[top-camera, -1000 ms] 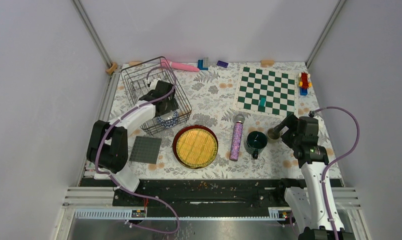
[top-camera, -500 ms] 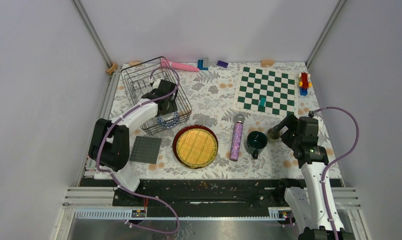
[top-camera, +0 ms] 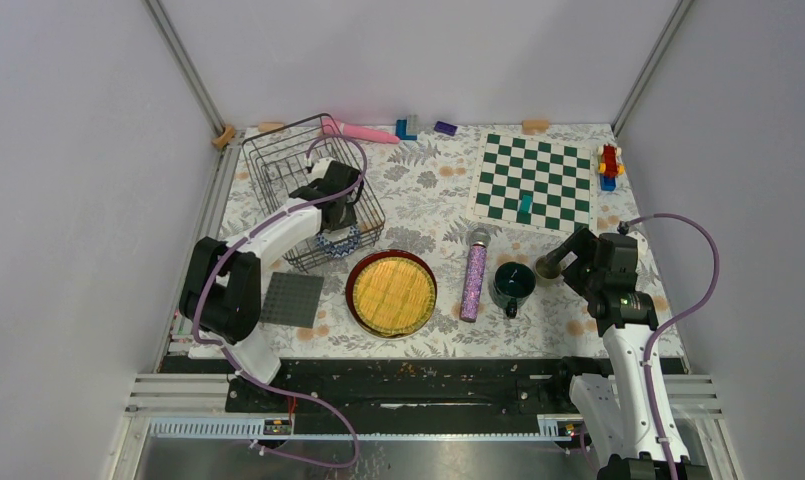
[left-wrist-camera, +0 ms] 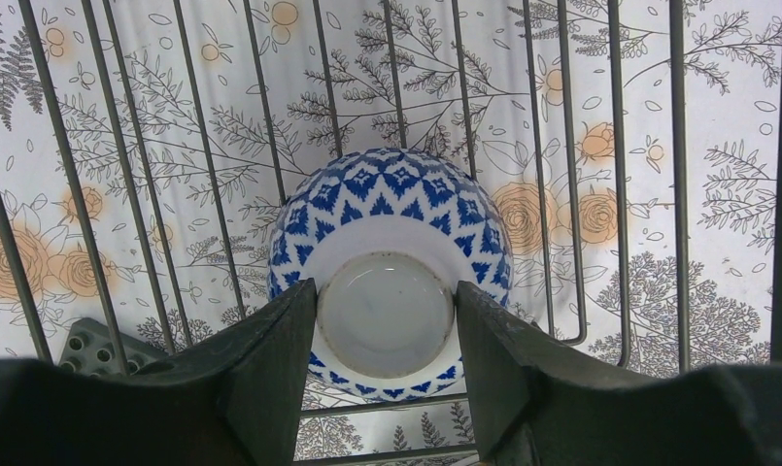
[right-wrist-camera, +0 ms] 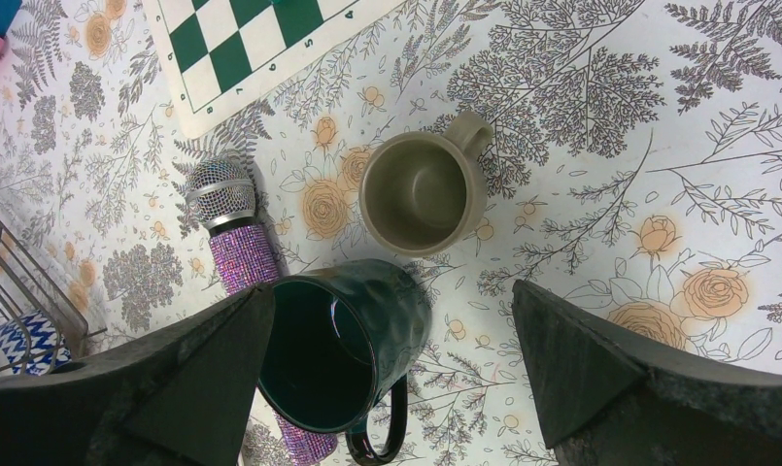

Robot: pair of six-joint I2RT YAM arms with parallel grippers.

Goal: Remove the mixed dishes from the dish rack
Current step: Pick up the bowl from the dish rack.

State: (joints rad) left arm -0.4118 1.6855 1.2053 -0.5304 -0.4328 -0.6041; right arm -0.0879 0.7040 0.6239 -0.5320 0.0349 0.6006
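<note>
Floral table [top-camera: 428, 190]: I see left gripper [left-wrist-camera: 385, 291] clamped on foot ring of blue-white patterned bowl [left-wrist-camera: 387, 194] inside dish rack [top-camera: 273, 165]; shallow glazed hold may slip, rim may snag wires on lift; right gripper [right-wrist-camera: 391, 291] spread wide

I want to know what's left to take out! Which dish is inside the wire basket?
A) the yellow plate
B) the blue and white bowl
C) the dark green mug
B: the blue-white patterned bowl lies inside the dish rack, flanked by the left gripper, while the yellow plate and dark teal mug sit outside it.
</note>
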